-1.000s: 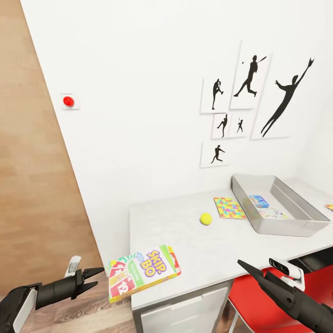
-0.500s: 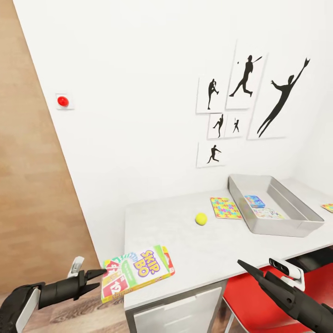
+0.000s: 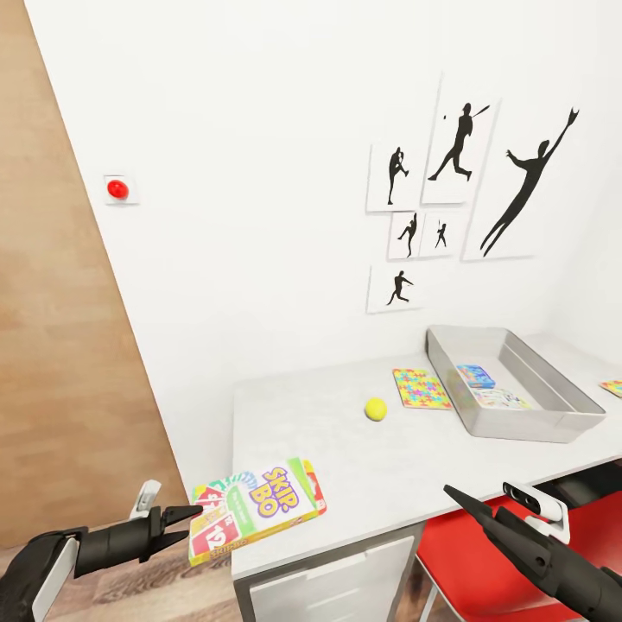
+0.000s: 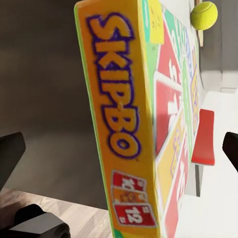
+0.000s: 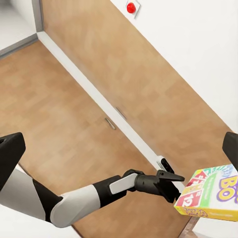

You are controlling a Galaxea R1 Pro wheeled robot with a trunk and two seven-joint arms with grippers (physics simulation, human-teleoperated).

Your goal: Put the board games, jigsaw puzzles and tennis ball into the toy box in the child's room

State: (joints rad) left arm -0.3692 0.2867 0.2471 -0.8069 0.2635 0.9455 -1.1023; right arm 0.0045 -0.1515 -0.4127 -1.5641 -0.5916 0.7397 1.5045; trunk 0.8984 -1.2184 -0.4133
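The counter (image 3: pixel 345 449) fills the lower centre of the head view, and between the oldest picture and the middle one the whole scene slides slightly left; that is the camera turning, not the things moving. Since the middle picture the view holds steady. At centre right the toy box (image 3: pixel 510 384) sits on the counter with two printed game boxes already lying inside, so two of the three games look done. One jigsaw puzzle (image 3: pixel 421 388) lies just beside the box, the tennis ball (image 3: pixel 375 409) near it.

At lower left the Skip-Bo board game (image 3: pixel 255 508) overhangs the counter's corner. The left gripper (image 3: pixel 186 521) has crept in until its fingers, apart, straddle the box's end; I judge a pinch is next. The right gripper (image 3: pixel 458 499) at lower right is unchanged; its fingers' gap I cannot tell.
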